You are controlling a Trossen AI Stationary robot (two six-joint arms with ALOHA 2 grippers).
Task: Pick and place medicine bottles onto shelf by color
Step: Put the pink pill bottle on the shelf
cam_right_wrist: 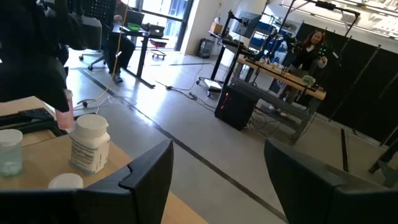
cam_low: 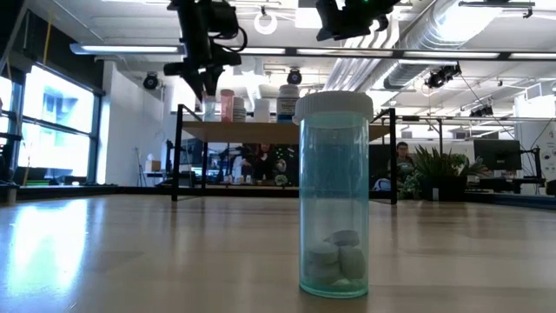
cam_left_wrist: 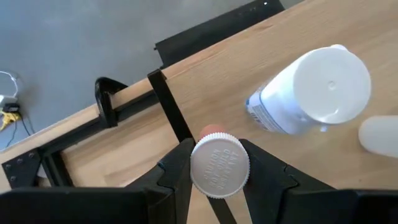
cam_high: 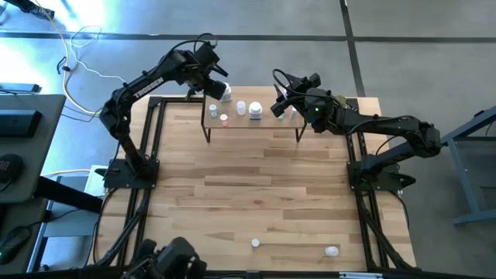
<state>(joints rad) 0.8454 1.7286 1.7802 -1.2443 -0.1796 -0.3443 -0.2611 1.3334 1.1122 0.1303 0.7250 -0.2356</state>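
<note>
The left gripper [cam_left_wrist: 219, 171] hangs over the shelf's [cam_high: 263, 124] left end, its fingers clamped on a small pink bottle with a white cap [cam_left_wrist: 219, 165] — held upright, just beside the big white bottle [cam_left_wrist: 308, 90]. The right gripper [cam_high: 280, 107] hovers at the shelf's right end, fingers spread apart and holding nothing. More bottles stand along the board (a few white, one blue-labelled [cam_high: 255, 110]). Near the table's front edge a teal bottle [cam_low: 334, 193] stands, another [cam_high: 332, 250] to its right.
</note>
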